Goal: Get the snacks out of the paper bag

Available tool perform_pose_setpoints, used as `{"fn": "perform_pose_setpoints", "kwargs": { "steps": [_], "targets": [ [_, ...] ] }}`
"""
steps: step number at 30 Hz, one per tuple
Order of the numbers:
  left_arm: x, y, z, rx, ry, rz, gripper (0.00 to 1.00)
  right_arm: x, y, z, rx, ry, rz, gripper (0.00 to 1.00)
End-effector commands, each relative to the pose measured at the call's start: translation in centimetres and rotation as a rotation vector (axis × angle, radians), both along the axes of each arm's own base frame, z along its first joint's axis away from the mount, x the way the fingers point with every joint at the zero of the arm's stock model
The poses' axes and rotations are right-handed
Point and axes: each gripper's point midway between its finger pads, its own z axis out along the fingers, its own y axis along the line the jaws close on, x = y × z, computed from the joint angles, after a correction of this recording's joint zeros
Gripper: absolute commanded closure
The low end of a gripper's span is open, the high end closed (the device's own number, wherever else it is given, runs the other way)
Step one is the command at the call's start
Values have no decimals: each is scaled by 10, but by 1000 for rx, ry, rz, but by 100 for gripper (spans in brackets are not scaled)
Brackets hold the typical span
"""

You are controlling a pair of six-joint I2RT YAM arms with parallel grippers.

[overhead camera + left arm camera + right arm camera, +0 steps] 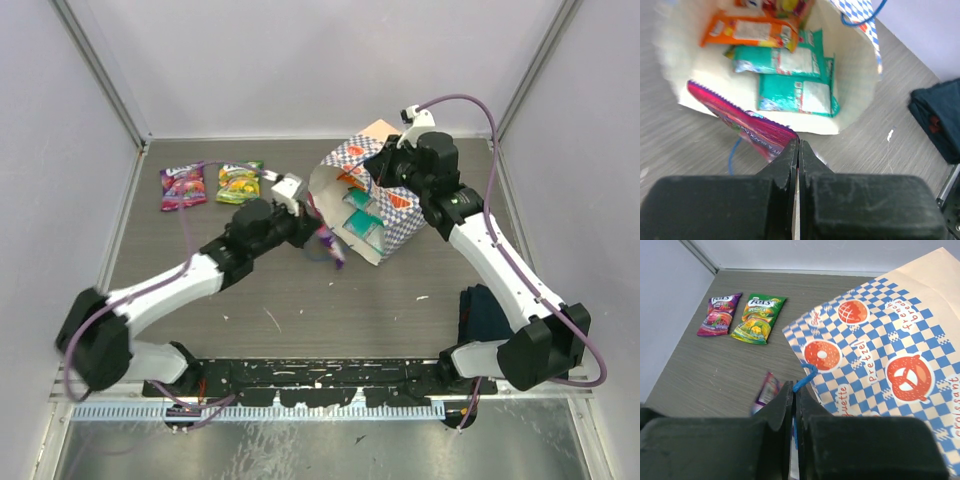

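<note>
The paper bag (385,205) lies on its side at the back middle, mouth toward the left arm. My right gripper (796,390) is shut on its blue cord handle (807,376) and holds the upper side up. My left gripper (798,146) is shut on a purple packet (747,125), held just outside the bag's mouth; it shows in the top view (331,244). Inside the bag lie two teal packets (795,95), an orange one (747,31) and more at the back. A purple packet (182,186) and a green packet (240,182) lie on the table at back left.
A dark blue cloth (485,315) lies by the right arm's base, also in the left wrist view (940,117). Grey walls close the table at left, back and right.
</note>
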Motion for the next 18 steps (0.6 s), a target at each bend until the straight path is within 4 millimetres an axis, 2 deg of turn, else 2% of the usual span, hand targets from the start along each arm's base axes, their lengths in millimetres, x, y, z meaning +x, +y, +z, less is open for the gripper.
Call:
{"fn": "perform_pose_setpoints", "kwargs": {
  "steps": [1, 5, 12, 15, 18],
  "targets": [
    [-10, 73, 33, 53, -72, 241, 100, 2, 2, 29, 61, -83, 19, 99],
    [-22, 155, 56, 79, -103, 558, 100, 1, 8, 30, 91, -75, 41, 99],
    [-61, 286, 69, 298, -108, 1071, 100, 0, 19, 28, 138, -55, 82, 99],
    [-69, 316, 69, 428, -148, 1202, 100, 1, 25, 25, 153, -42, 108, 99],
    [-59, 315, 65, 556, -165, 1221, 100, 3, 28, 21, 160, -29, 118, 99]
  ]
}}
